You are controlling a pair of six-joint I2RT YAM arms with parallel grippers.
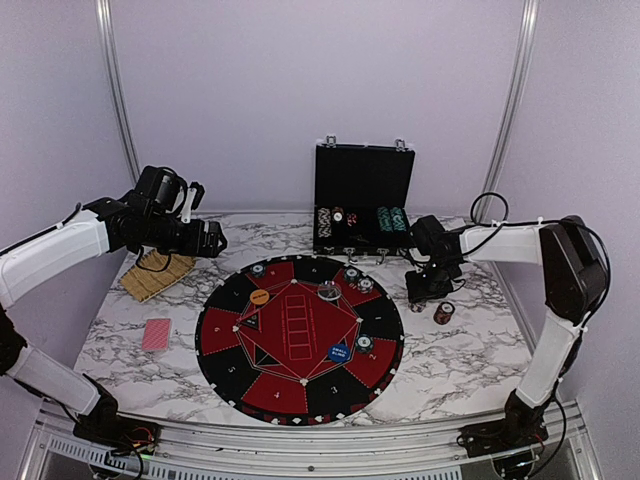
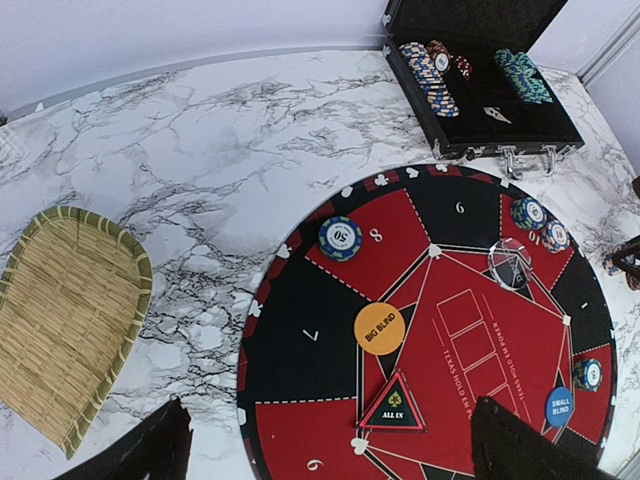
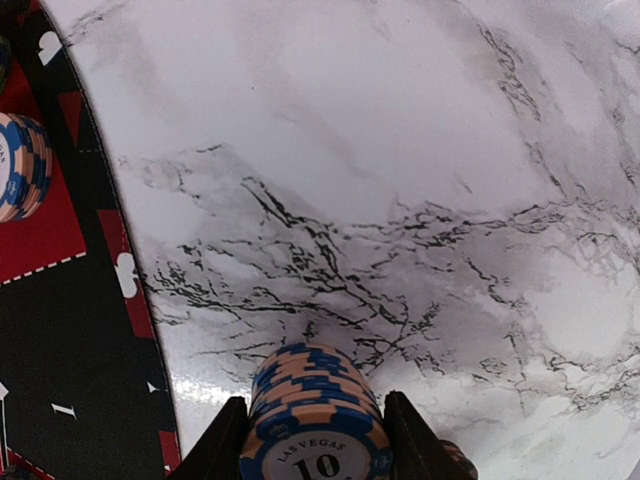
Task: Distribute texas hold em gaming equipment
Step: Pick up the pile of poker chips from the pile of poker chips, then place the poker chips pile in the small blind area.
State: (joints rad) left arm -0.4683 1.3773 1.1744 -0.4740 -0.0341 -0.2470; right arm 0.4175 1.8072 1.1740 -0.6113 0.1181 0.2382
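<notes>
Right end effector (image 3: 315, 418): clamped on chip stack (image 3: 312, 385), lower centre. Left end effector (image 2: 332, 412): spread apart, empty. Risk: stack shears and spills onto tabletop (image 3: 400, 150) if released tilted.

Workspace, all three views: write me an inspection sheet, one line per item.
Surface: white marble-pattern tabletop, carrying a round black-and-red numbered mat.
Job's things: four striped chip stacks, an orange round disc, a blue disc and a clear disc on the mat; red-backed card deck left of the mat; dark red chip stack right of it; rows of chips in the case.
Clutter: woven bamboo tray at far left; open black hinged case at the back.
Grippers: left claw open, empty, above the table; right claw shut on an orange-and-blue chip stack.
Cables: black cable looping over the right arm.
Surroundings: pale walls, metal frame posts.
</notes>
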